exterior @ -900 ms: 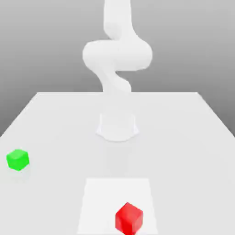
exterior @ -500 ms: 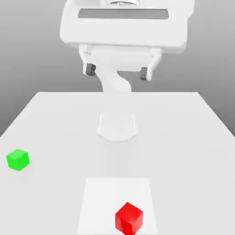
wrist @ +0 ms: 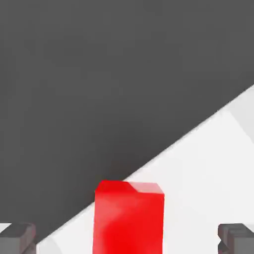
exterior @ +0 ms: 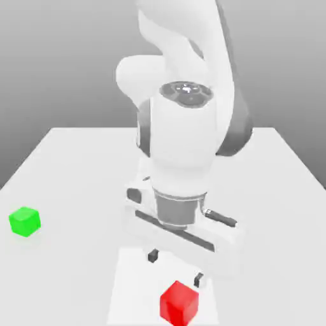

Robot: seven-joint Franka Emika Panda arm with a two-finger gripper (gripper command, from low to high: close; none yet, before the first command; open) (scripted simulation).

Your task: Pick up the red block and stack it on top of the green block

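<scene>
Exterior view: white arm reaches down over the tabletop (exterior: 76, 184), its wrist around the middle of the picture. Jaws (exterior: 176, 268) spread wide apart, dark pads (exterior: 153, 255) at the tips, nothing between them clamped. Hand runs slantwise, its end on the exterior view's left farther back, the other end nearer the camera. Red block (exterior: 179, 304) at the near edge of the picture, on the white rectangular patch (exterior: 137, 286), toward the patch's side on the exterior view's right. Block is turned, one corner edge facing the camera. Jaws appear above and a bit behind it in this view; exact height over the block can't be told. Green block (exterior: 25, 221) sits on the tabletop near the edge on the exterior view's left, well apart from the red block and the jaws, also turned at an angle. Arm base mostly hidden behind the hand and wrist.

Hand view: red block (wrist: 128, 218) lies between the two fingertips (wrist: 17, 239) as seen from the hand, with a gap on both sides, neither one touching it. Its faces line up roughly square with the jaws. White surface around it, partly cut by a slanting edge; a dark grey area (wrist: 99, 89) lies beyond that edge.
</scene>
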